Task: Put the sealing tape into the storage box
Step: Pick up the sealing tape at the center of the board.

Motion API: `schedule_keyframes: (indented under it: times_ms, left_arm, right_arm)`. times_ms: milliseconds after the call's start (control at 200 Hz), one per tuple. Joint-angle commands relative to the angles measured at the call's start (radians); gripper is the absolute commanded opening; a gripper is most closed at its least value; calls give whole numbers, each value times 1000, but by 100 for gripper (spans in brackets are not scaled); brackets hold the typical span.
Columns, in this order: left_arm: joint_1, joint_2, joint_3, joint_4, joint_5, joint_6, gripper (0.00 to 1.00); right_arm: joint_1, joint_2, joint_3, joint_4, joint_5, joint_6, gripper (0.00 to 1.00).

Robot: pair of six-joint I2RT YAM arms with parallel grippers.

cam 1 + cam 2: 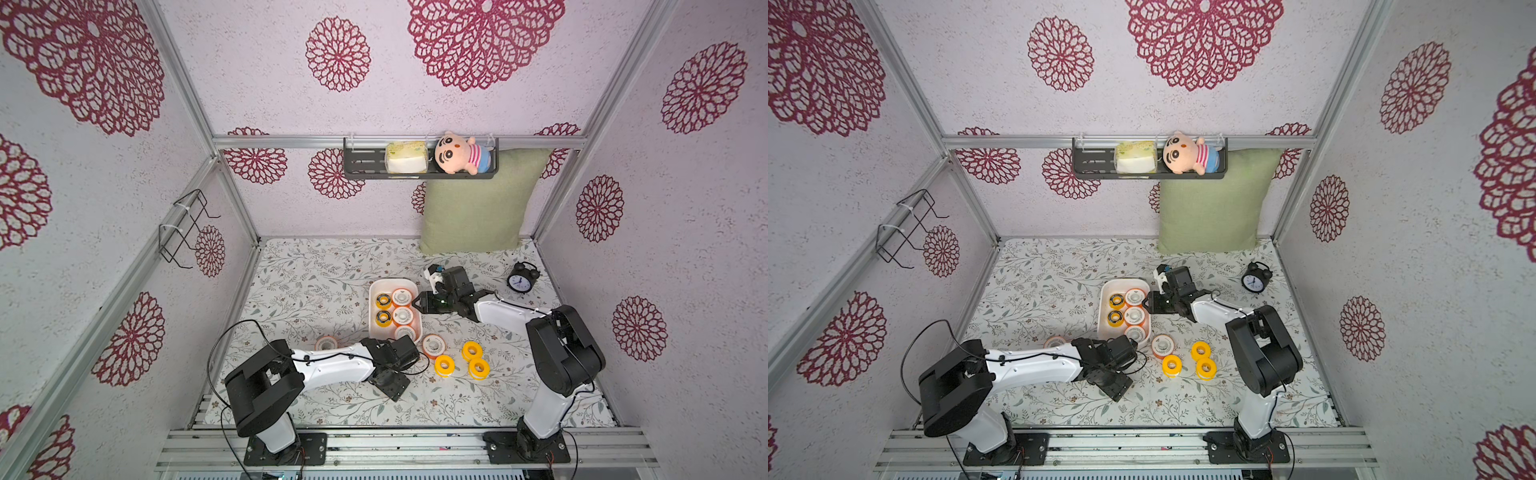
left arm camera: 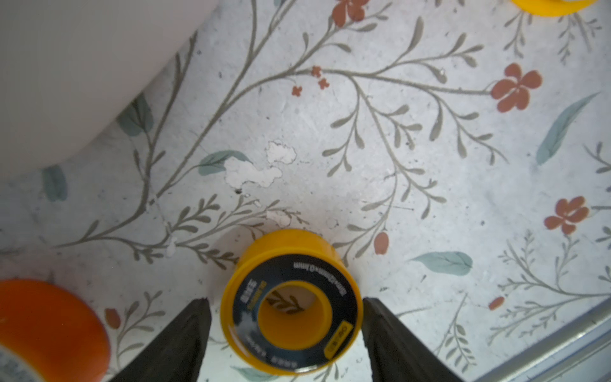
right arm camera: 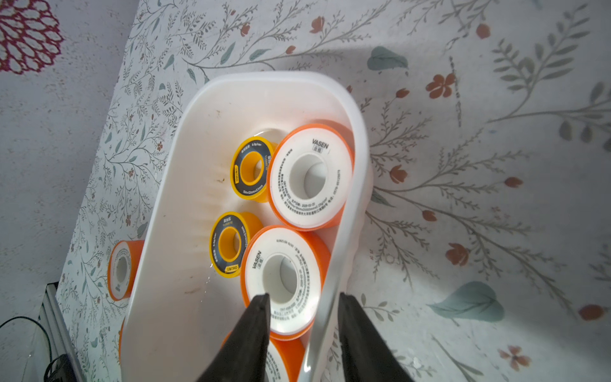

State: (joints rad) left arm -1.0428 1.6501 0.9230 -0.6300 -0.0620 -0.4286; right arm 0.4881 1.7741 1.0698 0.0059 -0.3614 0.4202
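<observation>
1. Sealing tape (image 3: 307, 178) shows as small spools with centre holes. Three orange rolls (image 1: 402, 316) with white faces and two black-faced yellow rolls (image 1: 383, 300) lie flat in the storage box (image 1: 386, 286), a shallow white tub with rounded corners on the floral worktop (image 1: 316, 282).
2. Outside it, one orange roll (image 1: 433, 345) sits just beside the box's near corner and another (image 1: 327, 343) is half hidden by the left arm (image 1: 332, 365). Three all-yellow rolls (image 1: 472, 351) cluster nearby, and a black-faced yellow roll (image 2: 292, 304) lies at the left jaws.
3. The left arm lies low across the worktop, wrist turned down. The left jaws stand open astride that roll, one finger (image 2: 390, 337) at its rim, the other apart from it.
4. The right arm (image 1: 498, 309) reaches in from the box's right side. The right jaws are partly open astride the box wall, one finger (image 3: 251, 337) inside over an orange roll, the other outside. Whether they touch the wall I cannot tell.
5. The white faces read "VASEN"; the black face carries "0.1mm". Finer print is too small to read.
</observation>
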Motion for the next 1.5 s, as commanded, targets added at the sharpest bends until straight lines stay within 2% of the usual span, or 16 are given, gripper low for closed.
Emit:
schedule_keyframes:
  times_ms: [0, 185, 355, 630, 946, 1241, 1496]
  left_arm:
    - [-8, 17, 25, -4, -12, 13, 75]
    - [-7, 27, 31, 6, 1, 13, 71]
    - [-8, 21, 29, 3, -1, 13, 61]
    - [-8, -21, 32, -17, -27, 9, 53]
    - [12, -120, 61, -78, -55, 9, 54]
    - [171, -234, 137, -121, -26, 17, 55]
    - [314, -185, 248, -160, -71, 33, 55]
  right_arm:
    - [6, 0, 28, -11, -13, -1, 40]
    - [8, 8, 33, -18, -16, -6, 40]
    - [9, 10, 35, -20, -16, -6, 40]
    - [10, 13, 36, -26, -8, -7, 38]
    - [12, 15, 36, -34, -2, -9, 37]
    - [14, 18, 35, -30, 1, -5, 33]
    - [14, 16, 33, -29, 18, 6, 29]
